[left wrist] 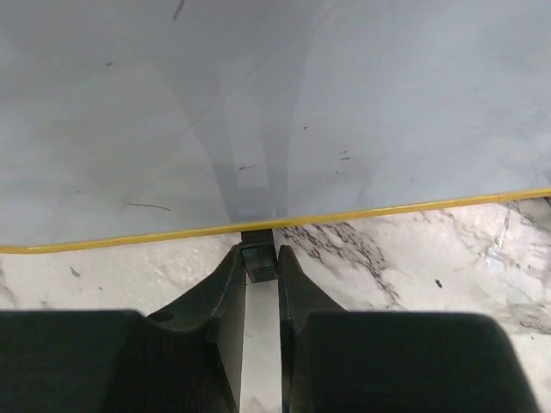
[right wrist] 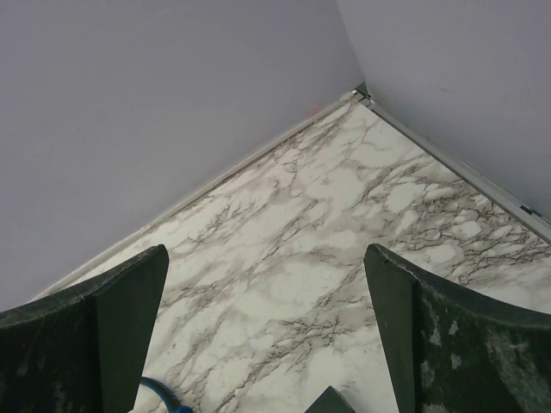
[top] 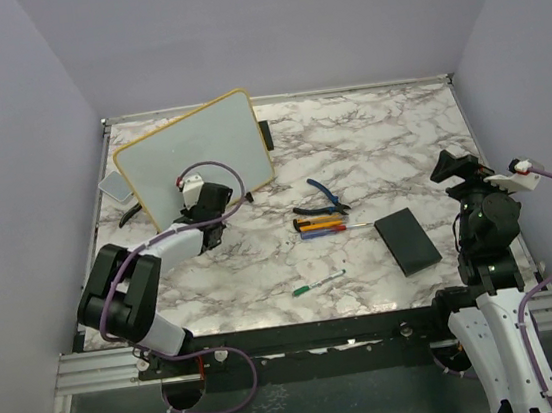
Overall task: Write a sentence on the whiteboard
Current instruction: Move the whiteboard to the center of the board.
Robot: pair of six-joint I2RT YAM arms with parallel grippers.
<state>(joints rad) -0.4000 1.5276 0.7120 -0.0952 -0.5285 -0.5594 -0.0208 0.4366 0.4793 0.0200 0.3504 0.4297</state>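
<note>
The whiteboard (top: pixel 194 154), white with a yellow frame, lies askew at the back left of the marble table. In the left wrist view its face (left wrist: pixel 275 112) carries only faint smudges and its yellow edge runs across just beyond my fingertips. The sentence is not in view. My left gripper (top: pixel 201 208) (left wrist: pixel 258 254) sits at the board's near edge, shut on a small black foot (left wrist: pixel 258 265) under the frame. My right gripper (top: pixel 447 165) (right wrist: pixel 265 254) hovers wide open over bare marble at the far right, holding nothing.
Blue-handled pliers (top: pixel 320 198), a cluster of screwdrivers (top: pixel 321 225) and a green pen (top: pixel 318 284) lie mid-table. A flat black pad (top: pixel 407 241) lies to the right. A grey pad (top: pixel 115 184) sits left of the board. Walls enclose three sides.
</note>
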